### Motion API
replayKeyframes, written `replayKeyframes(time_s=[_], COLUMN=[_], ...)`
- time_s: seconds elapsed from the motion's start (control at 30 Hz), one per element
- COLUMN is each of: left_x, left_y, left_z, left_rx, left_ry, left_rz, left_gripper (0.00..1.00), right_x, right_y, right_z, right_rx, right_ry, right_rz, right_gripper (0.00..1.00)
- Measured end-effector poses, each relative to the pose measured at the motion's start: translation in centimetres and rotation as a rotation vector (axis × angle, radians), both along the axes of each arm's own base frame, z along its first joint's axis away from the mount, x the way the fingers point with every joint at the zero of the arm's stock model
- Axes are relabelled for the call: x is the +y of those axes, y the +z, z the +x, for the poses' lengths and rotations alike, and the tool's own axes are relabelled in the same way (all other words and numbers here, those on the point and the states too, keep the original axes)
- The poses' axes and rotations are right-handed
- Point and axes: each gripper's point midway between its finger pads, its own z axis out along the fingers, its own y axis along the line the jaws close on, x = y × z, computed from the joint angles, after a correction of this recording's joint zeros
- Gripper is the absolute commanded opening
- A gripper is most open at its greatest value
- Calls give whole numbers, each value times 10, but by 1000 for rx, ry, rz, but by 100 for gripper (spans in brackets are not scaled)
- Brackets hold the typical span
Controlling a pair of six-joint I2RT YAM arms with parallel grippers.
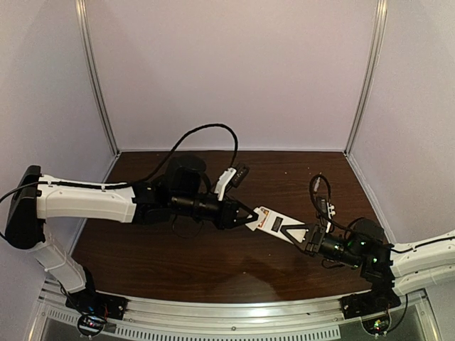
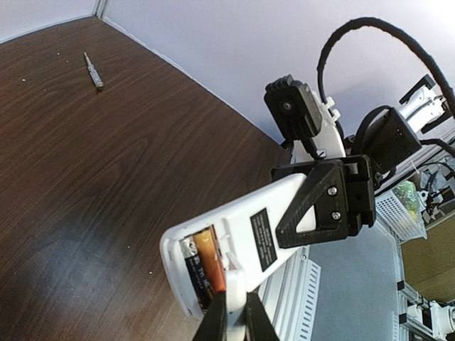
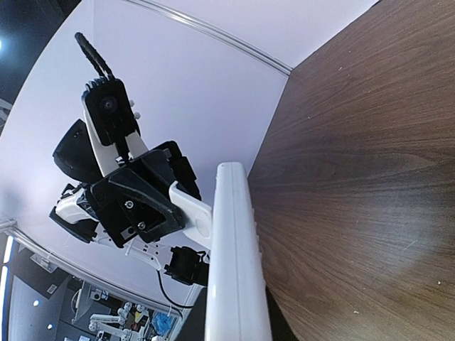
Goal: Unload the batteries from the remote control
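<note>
- As viewed from overhead, nearest to arm bases: R gripper (image 1: 295, 233), clamped on one end of remote control (image 1: 272, 223), w/ one black triangular finger lying across labelled face.
- Next out: remote control, lifted off table (image 1: 178, 266), spanning gap betw. the two grippers approx. mid-scene; seen edge-on in R wrist view, w/ open batt. compartment facing L wrist cam.
- Inside compartment: orange battery (image 2: 208, 257) & dark battery (image 2: 193, 275), side by side, crosswise, across width of remote, both seated in their slots.
- At compartment end of remote: L gripper (image 2: 233, 316), fingers closed almost together, tips closed on thin white piece that reaches to compartment.
- Farther back, lying flat on dark wood-grain table toward rear corner: small slim tool (image 2: 94, 71), well apart from remote & both grippers.
- Farthest: pale enclosure walls (image 1: 234, 71), w/ metal strips at corners.
</note>
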Motion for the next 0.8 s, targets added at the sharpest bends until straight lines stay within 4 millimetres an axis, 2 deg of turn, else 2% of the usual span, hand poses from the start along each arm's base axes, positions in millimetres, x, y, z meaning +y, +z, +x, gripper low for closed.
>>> replayKeyframes(time_s=[0.8], left_x=[4], left_y=[-2], left_z=[-3], left_rx=[4], left_ry=[-4], left_rz=[1], left_gripper=[0], right_x=[-2], right_y=[-2], right_z=[4], right_rx=[3], right_ry=[-27], right_rz=[-9], right_gripper=[0])
